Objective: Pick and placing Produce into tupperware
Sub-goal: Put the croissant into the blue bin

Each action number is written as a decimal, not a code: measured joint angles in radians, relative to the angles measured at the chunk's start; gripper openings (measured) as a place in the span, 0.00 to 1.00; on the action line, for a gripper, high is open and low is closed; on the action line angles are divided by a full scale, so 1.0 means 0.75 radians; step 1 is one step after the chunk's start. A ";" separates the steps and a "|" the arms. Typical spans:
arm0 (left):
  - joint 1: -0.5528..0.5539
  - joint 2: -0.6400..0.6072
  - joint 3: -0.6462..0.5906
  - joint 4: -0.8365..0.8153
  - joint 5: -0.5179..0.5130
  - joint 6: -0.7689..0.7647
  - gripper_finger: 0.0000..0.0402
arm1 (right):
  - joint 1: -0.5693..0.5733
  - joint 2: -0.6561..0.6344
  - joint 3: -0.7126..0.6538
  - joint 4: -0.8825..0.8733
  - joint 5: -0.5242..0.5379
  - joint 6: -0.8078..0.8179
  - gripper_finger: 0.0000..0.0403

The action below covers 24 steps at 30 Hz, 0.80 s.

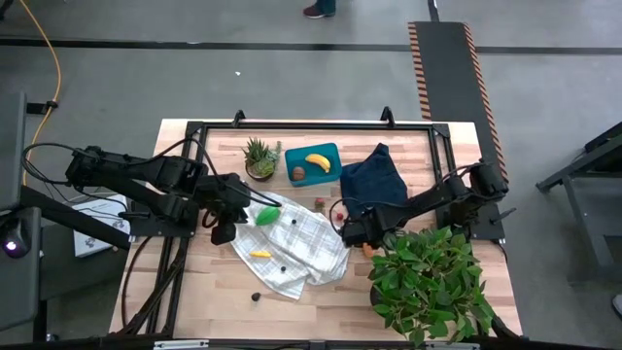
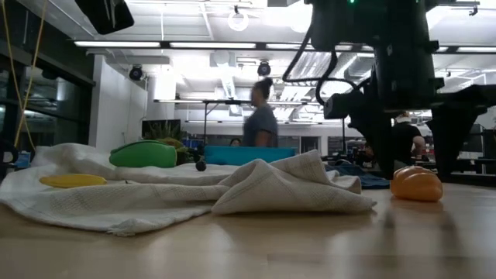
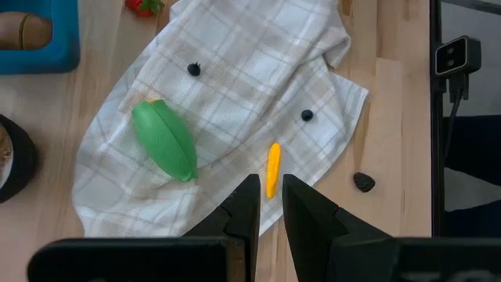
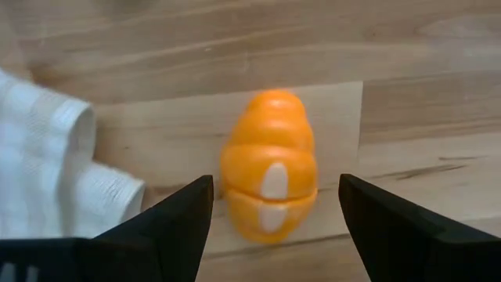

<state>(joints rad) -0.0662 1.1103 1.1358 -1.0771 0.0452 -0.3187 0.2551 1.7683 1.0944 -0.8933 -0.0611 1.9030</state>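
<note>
High view: the teal rectangular plastic tupperware [image 1: 313,163] sits near the bench's [image 1: 175,292] far edge, already holding a yellow banana [image 1: 318,161] and a brown piece [image 1: 299,174]; the left gripper [image 1: 220,231] hangs over the checked cloth [image 1: 292,243], nearly closed and empty. Low view: the glossy orange pepper-like piece [image 2: 416,184] rests on the bench. Left wrist view: a green pod [image 3: 164,140] lies on the cloth. Right wrist view: the right gripper [image 4: 274,207], jaws wide, straddles the orange piece, apparently to grasp it.
</note>
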 joint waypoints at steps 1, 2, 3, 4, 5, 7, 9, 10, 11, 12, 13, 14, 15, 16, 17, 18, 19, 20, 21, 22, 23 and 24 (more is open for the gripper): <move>0.000 0.000 0.000 -0.006 0.000 0.000 0.12 | -0.004 0.000 -0.010 0.008 -0.003 -0.001 0.66; 0.000 0.000 0.000 -0.009 0.000 0.000 0.12 | -0.011 0.000 -0.021 0.024 -0.014 -0.014 0.66; 0.000 0.000 0.000 -0.009 0.000 0.000 0.12 | -0.018 0.000 -0.034 0.052 -0.029 -0.026 0.66; 0.000 0.000 0.000 -0.009 0.000 0.000 0.12 | -0.023 0.000 -0.047 0.084 -0.046 -0.034 0.66; 0.000 0.000 0.000 -0.009 0.000 0.000 0.12 | -0.028 0.000 -0.061 0.112 -0.055 -0.038 0.66; 0.000 0.000 0.000 -0.009 0.000 0.000 0.12 | -0.035 0.000 -0.080 0.152 -0.060 -0.044 0.66; 0.000 0.000 0.000 -0.009 0.000 0.000 0.12 | -0.036 0.000 -0.084 0.164 -0.051 -0.038 0.66; 0.000 0.000 0.000 -0.009 0.000 0.000 0.12 | -0.035 0.000 -0.084 0.164 -0.046 -0.037 0.66; 0.000 0.000 0.000 -0.009 0.000 0.000 0.12 | -0.035 0.000 -0.084 0.162 -0.045 -0.035 0.66; 0.000 0.000 0.000 -0.009 0.000 0.000 0.12 | -0.035 0.000 -0.084 0.160 -0.045 -0.036 0.66; 0.000 0.000 0.000 -0.009 0.000 0.000 0.12 | -0.035 0.000 -0.084 0.158 -0.045 -0.039 0.66; 0.000 0.000 0.000 -0.009 0.000 0.000 0.12 | -0.035 0.000 -0.084 0.155 -0.045 -0.039 0.66; 0.000 0.000 0.000 -0.009 -0.001 0.000 0.12 | -0.035 0.000 -0.084 0.152 -0.045 -0.035 0.66; 0.000 0.000 0.000 -0.008 -0.001 0.000 0.12 | -0.035 0.000 -0.084 0.150 -0.045 -0.035 0.66; 0.000 0.000 0.000 -0.006 -0.001 0.000 0.12 | -0.035 0.000 -0.084 0.151 -0.045 -0.035 0.66; 0.000 0.000 0.000 -0.005 -0.001 0.000 0.12 | -0.035 0.000 -0.084 0.151 -0.045 -0.035 0.66; 0.000 0.000 0.000 -0.004 -0.002 0.000 0.12 | -0.036 0.000 -0.084 0.150 -0.047 -0.035 0.66; 0.000 0.000 0.000 -0.004 -0.003 0.000 0.12 | -0.036 0.000 -0.084 0.149 -0.052 -0.035 0.66; 0.000 0.000 0.000 -0.004 -0.004 0.000 0.12 | -0.036 0.000 -0.084 0.146 -0.058 -0.035 0.66; 0.000 0.000 0.000 -0.004 -0.005 0.000 0.12 | -0.036 0.000 -0.084 0.144 -0.061 -0.035 0.66; 0.000 0.000 0.000 -0.003 -0.005 0.000 0.12 | -0.036 0.000 -0.084 0.143 -0.061 -0.035 0.66; 0.000 0.000 0.000 -0.003 -0.005 0.000 0.12 | -0.036 0.000 -0.084 0.144 -0.061 -0.035 0.66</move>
<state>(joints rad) -0.0658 1.1103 1.1358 -1.0790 0.0414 -0.3187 0.2283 1.7683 1.0317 -0.7856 -0.1070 1.8771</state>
